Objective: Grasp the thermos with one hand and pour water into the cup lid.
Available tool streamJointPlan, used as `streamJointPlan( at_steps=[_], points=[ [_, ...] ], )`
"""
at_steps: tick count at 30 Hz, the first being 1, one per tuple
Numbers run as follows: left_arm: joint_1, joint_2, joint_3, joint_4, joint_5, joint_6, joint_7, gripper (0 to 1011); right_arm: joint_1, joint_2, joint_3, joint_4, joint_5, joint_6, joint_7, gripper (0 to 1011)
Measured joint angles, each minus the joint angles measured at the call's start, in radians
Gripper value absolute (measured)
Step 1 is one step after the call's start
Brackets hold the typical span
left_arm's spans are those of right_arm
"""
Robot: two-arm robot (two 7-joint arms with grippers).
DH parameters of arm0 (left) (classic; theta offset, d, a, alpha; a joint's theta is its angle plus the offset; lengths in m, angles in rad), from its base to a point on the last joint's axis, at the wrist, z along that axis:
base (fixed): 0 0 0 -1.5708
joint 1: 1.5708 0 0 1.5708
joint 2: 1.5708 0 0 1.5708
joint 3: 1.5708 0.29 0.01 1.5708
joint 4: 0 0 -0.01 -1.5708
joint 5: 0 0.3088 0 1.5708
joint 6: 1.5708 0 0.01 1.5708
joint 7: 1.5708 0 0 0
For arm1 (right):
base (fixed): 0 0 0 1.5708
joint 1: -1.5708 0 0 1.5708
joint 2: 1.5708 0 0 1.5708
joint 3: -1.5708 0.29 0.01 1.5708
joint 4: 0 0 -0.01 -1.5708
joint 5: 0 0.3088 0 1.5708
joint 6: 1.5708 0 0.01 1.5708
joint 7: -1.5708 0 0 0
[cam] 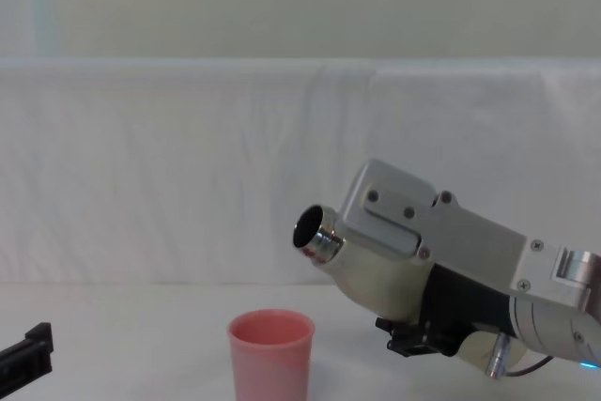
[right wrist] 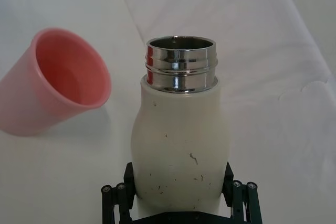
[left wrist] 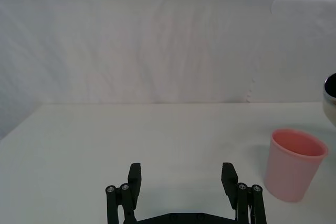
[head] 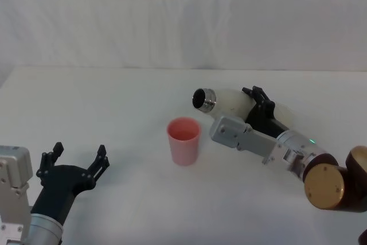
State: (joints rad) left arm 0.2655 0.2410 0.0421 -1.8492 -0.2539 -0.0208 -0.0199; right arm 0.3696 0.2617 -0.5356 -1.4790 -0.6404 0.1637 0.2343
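Steel neck of thermos aims toward cup lid, long axis tilted, mouth raised above and just right of cup rim. My right end effector clamped on thermos body. Left end effector spread wide, idle, well left of cup. Risk: mouth off rim line, water lands on bench; fast tilt overshoots.

The white desk has lots of bare room along its far edge and on its left half. Near the middle stands the cup lid. Just to its right the thermos hangs tilted in the right gripper, blocking that side. The left gripper sits by the near left edge, well apart from the cup lid.
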Motion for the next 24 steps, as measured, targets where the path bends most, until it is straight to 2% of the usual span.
streamJointPlan(
  at_steps=[24],
  points=[
    [0.000,0.000,0.000,0.000,0.000,0.000,0.000,1001,0.017,0.013,-0.038,0.005,-0.141,0.015,0.006,960]
  ],
)
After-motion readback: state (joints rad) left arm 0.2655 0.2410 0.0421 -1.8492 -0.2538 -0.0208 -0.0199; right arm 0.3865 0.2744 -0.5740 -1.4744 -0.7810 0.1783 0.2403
